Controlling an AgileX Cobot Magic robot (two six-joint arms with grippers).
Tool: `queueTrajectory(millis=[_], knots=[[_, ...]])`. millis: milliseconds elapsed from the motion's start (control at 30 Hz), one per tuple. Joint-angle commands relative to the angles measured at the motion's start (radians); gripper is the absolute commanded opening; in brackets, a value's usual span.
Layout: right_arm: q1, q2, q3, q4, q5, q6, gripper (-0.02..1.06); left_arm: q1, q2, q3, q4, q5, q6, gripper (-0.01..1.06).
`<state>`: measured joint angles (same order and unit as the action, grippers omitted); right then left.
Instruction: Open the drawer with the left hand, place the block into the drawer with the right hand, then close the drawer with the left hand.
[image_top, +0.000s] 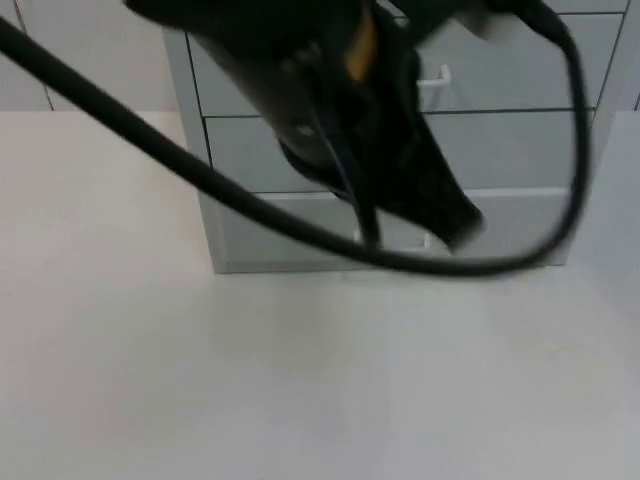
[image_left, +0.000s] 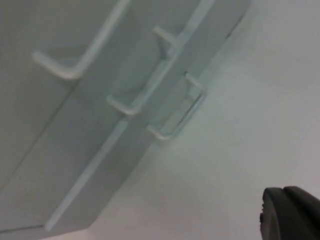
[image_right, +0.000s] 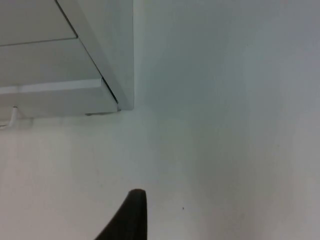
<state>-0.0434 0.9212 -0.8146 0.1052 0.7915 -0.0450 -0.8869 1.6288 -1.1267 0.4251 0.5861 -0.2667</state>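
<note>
A grey cabinet (image_top: 250, 150) with three stacked drawers stands at the back of the white table (image_top: 300, 380). Its bottom drawer (image_top: 520, 225) sits a little forward of the two above, its top edge showing as a pale line. My left arm reaches down across the cabinet's front, and my left gripper (image_top: 460, 225) is in the air in front of the drawers, away from the white handles (image_top: 400, 240). In the left wrist view the three handles are close, the bottom handle (image_left: 180, 110) nearest the table, and one black fingertip (image_left: 290, 215) is visible. The right wrist view has the cabinet's corner (image_right: 122, 75), the bottom drawer (image_right: 60, 100) and a black fingertip (image_right: 131, 215) above bare table.
A white handle (image_top: 435, 80) on the upper drawer shows beside the arm. The grey partition wall (image_top: 90, 50) runs behind the cabinet. White table stretches in front of and to both sides of the cabinet.
</note>
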Motion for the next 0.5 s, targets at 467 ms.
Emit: queueTrajectory(millis=[467], knots=[[-0.002, 0.001, 0.004, 0.003, -0.02, -0.026, 1.05, 0.44, -0.211, 0.007, -0.362, 0.082, 0.251, 0.0]])
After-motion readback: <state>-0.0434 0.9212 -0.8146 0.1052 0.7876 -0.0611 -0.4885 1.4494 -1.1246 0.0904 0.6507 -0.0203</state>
